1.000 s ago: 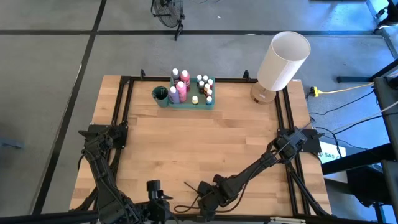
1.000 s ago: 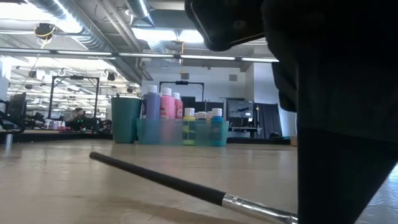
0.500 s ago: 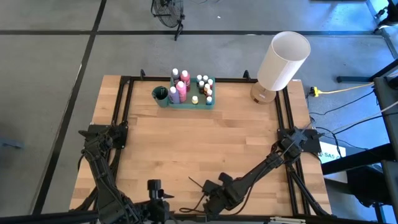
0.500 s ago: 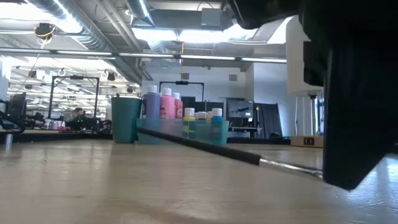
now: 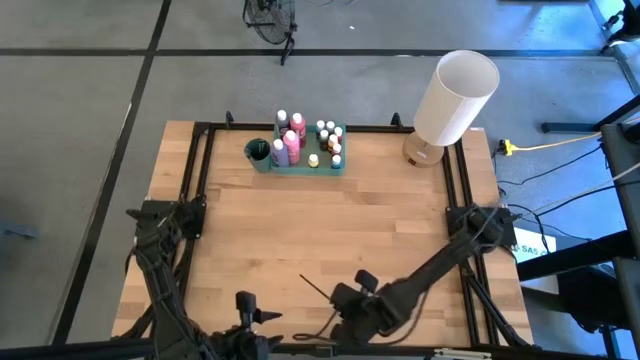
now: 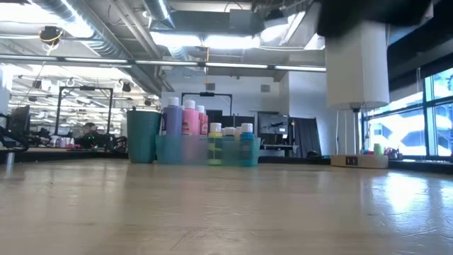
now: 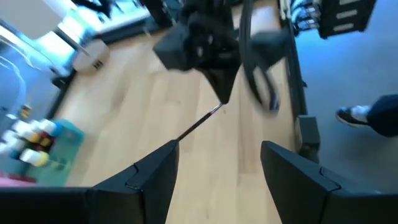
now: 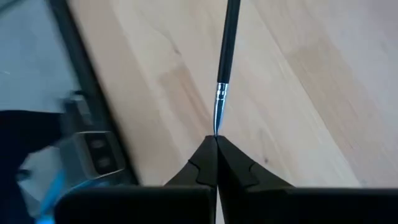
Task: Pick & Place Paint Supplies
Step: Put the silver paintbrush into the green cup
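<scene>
A thin dark paintbrush [image 5: 316, 288] hangs over the table's near middle, with my right gripper [image 8: 216, 144] shut on its metal-ringed end. In the left wrist view the same brush [image 7: 198, 126] juts out below my right gripper [image 7: 219, 99]. My left gripper [image 7: 217, 169] is open at the near edge, left of the brush, with nothing between its fingers. Small paint bottles [image 5: 291, 140] with white caps stand in a green tray [image 5: 341, 163] at the far edge. My right gripper pinches the brush's tip just past the silver ferrule [image 8: 216, 121] between its two fingertips. The fingers point steeply down, and the brush juts out at an angle to them, toward the table's far left. The handle [image 8: 227, 43] sticks out free, clear of the table.
A teal cup [image 5: 259, 154] stands left of the tray. A big white lamp [image 5: 455, 98] stands at the far right corner. A black frame [image 5: 205, 160] runs along the table's edges. Bare wood [image 5: 330, 225] lies between the tray and both grippers.
My right gripper has risen, staying shut on the brush. The brush lay slanting on the table a second ago; it has been lifted clear and has left the low view.
</scene>
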`<act>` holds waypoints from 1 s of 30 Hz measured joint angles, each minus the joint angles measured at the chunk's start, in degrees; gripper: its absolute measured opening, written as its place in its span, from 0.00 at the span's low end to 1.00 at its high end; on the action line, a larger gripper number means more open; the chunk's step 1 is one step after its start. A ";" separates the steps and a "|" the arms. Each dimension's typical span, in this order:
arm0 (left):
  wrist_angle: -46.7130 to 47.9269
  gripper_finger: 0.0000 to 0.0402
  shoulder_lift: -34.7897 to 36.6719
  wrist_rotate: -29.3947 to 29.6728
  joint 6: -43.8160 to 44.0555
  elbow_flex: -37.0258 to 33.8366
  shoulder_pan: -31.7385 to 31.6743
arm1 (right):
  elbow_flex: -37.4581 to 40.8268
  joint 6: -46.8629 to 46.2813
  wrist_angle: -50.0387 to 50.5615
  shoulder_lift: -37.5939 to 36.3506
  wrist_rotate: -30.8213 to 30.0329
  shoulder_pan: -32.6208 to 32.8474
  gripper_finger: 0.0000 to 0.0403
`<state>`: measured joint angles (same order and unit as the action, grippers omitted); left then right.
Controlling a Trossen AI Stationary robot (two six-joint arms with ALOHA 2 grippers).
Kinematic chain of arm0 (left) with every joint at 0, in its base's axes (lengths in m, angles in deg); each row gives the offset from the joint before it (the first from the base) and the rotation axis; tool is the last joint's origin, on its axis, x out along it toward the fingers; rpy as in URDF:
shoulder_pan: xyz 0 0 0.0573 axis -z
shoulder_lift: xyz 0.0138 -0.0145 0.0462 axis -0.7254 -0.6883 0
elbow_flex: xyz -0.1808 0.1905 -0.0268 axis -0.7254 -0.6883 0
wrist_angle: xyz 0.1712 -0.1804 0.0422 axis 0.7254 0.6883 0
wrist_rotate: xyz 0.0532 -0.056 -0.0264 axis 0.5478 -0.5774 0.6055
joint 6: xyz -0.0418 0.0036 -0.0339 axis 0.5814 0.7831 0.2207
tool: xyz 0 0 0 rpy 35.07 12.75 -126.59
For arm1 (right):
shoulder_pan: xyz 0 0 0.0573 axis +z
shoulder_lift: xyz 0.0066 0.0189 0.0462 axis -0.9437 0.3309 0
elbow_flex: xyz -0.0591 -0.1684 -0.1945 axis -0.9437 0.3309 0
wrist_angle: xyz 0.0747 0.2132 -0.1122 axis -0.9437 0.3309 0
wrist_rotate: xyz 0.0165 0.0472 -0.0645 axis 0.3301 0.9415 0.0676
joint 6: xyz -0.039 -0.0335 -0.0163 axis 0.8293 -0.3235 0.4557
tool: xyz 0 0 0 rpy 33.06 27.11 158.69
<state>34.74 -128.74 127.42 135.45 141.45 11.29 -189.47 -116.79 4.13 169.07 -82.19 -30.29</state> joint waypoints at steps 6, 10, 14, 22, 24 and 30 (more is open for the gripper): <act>0.06 0.56 -1.70 6.54 -0.05 -0.02 1.93 | -0.04 -0.42 -0.40 -4.94 -6.75 3.58 0.00; 0.01 0.56 -3.47 13.02 -3.92 -0.02 2.59 | -0.07 -1.45 -0.78 -6.27 -10.21 5.20 0.00; -1.36 0.56 -5.24 18.12 -15.78 -0.02 1.61 | -0.07 -1.12 -2.98 -6.31 -10.38 5.48 0.00; -13.27 0.56 -8.34 18.34 -38.57 -0.02 -3.03 | -0.07 -1.28 -4.63 -6.33 -9.10 5.07 0.00; -15.14 0.56 -8.79 16.11 -42.94 -0.02 -3.70 | -0.07 -1.61 -4.77 -6.34 -8.78 5.08 0.00; -15.87 0.56 -9.16 12.95 -51.20 -0.02 -4.17 | -0.09 -2.90 -5.66 -6.34 -7.39 5.08 0.00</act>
<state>18.87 -137.90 140.37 84.24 141.43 7.12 -189.55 -119.68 -1.53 162.73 -89.58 -25.20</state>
